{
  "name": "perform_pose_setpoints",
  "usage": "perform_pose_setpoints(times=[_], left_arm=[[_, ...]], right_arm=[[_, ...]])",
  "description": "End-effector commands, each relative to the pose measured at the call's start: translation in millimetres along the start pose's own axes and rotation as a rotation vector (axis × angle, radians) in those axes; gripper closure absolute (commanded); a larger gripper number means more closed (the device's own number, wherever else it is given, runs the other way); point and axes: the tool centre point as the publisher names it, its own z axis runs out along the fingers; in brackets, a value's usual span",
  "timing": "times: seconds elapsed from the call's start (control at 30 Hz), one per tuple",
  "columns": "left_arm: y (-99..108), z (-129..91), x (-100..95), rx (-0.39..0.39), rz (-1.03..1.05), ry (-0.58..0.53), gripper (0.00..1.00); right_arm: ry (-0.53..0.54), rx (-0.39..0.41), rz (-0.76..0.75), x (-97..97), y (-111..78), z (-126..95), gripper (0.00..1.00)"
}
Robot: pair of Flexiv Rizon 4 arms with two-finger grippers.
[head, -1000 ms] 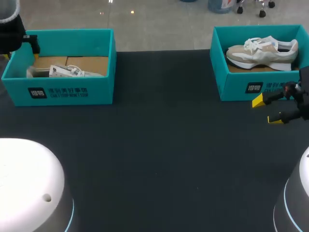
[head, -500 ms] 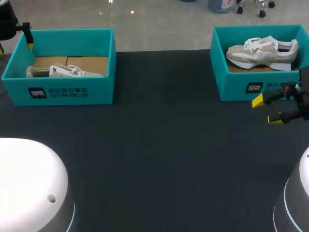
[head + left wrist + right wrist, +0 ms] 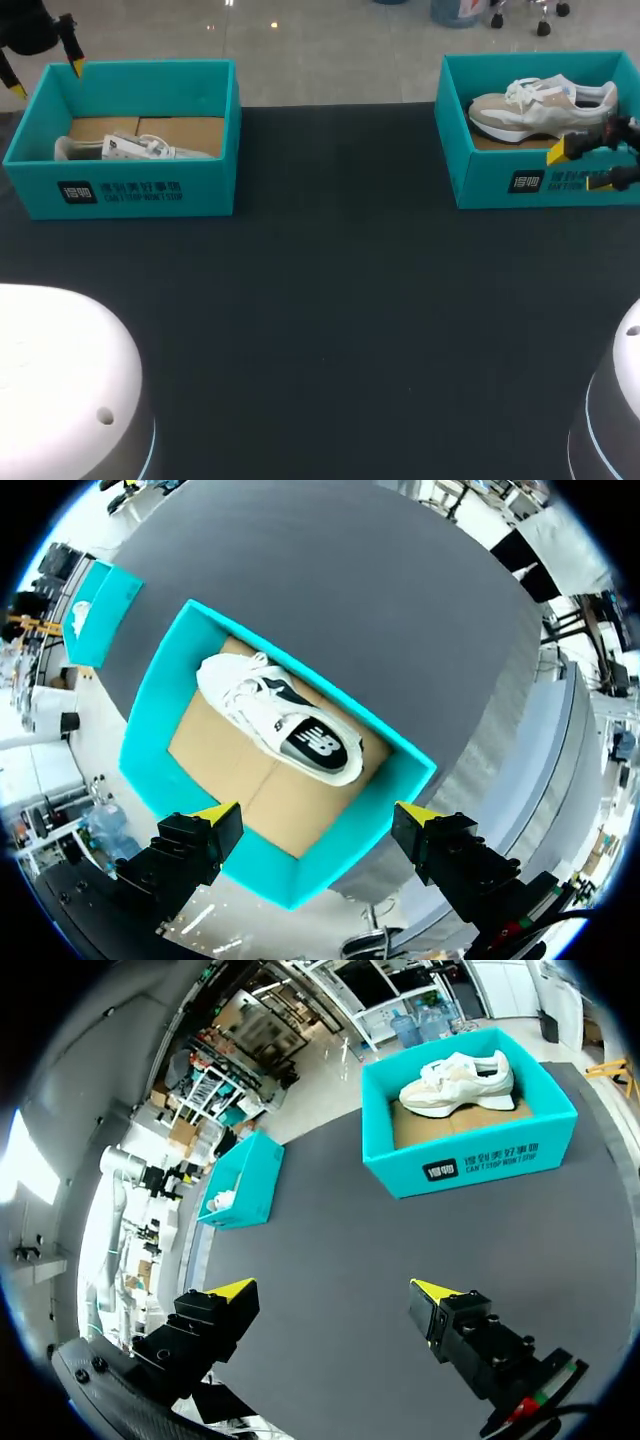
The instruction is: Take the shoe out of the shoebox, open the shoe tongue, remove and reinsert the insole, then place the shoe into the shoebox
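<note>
Two teal shoeboxes stand on the dark table. The left shoebox (image 3: pixel 120 185) holds a white shoe (image 3: pixel 135 149) lying on its side on brown cardboard; from the left wrist it shows as a white shoe (image 3: pixel 280 720) with a black side patch. My left gripper (image 3: pixel 47 78) hangs open over that box's far left corner, its yellow tips (image 3: pixel 215 813) spread wide above the box (image 3: pixel 150 780). The right shoebox (image 3: pixel 500 180) holds a beige and white shoe (image 3: pixel 545 105). My right gripper (image 3: pixel 578 167) is open at that box's front wall. In the right wrist view the gripper (image 3: pixel 333 1288) points toward the shoe (image 3: pixel 460 1080) in its box (image 3: pixel 470 1160).
The dark tabletop (image 3: pixel 330 300) stretches between and in front of the two boxes. The white shoulders of my arms (image 3: pixel 60 390) fill the near corners. The left box (image 3: pixel 240 1185) is also seen far off from the right wrist.
My left gripper has risen and shifted toward the far left corner of its box. My right gripper has moved from the table in front of the right box up to its front wall.
</note>
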Motion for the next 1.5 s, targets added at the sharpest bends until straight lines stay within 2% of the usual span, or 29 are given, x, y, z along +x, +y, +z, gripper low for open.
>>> perform_pose_setpoints(times=[0.03,0.13,0.23,0.33,0.4,0.7,0.9,0.93,0.97,1.47,1.5], left_arm=[[-10.5,-10.5,-3.4,0.066,-0.269,-0.026,0.0],[-21.0,-14.8,-3.0,0.115,-0.301,-0.035,0.0],[-33.3,-20.0,-3.1,0.199,-0.339,-0.044,0.0],[-49.0,-25.6,-3.5,0.259,-0.328,-0.061,0.0],[-59.0,-28.2,-4.4,0.314,-0.296,-0.065,0.0],[-84.3,-33.6,-3.0,0.415,-0.203,-0.037,0.0],[-101.8,-36.2,-4.4,0.524,-0.141,-0.058,0.0],[-105.2,-37.4,-5.7,0.508,-0.119,-0.053,0.0],[-107.5,-37.8,-7.6,0.527,-0.114,-0.053,0.0],[-107.5,-37.8,-7.6,0.527,-0.114,-0.053,0.0],[-107.5,-37.8,-7.6,0.527,-0.114,-0.053,0.0]], right_arm=[[-0.033,0.041,0.006,-9.1,59.1,10.2,0.0],[-0.071,0.033,-0.012,-17.6,80.9,12.6,0.0],[-0.14,0.04,-0.044,-25.7,98.8,16.2,0.0],[-0.21,0.049,-0.062,-34.8,116.0,19.4,0.0],[-0.217,0.056,-0.054,-41.8,125.8,20.2,0.0],[-0.273,0.074,-0.079,-61.2,155.0,15.2,0.0],[-0.335,0.081,-0.101,-73.7,171.6,13.4,0.0],[-0.335,0.081,-0.101,-73.7,171.6,13.4,0.0],[-0.335,0.081,-0.101,-73.7,171.6,13.4,0.0],[-0.335,0.081,-0.101,-73.7,171.6,13.4,0.0],[-0.336,0.078,-0.085,-82.2,173.9,19.6,0.0]])
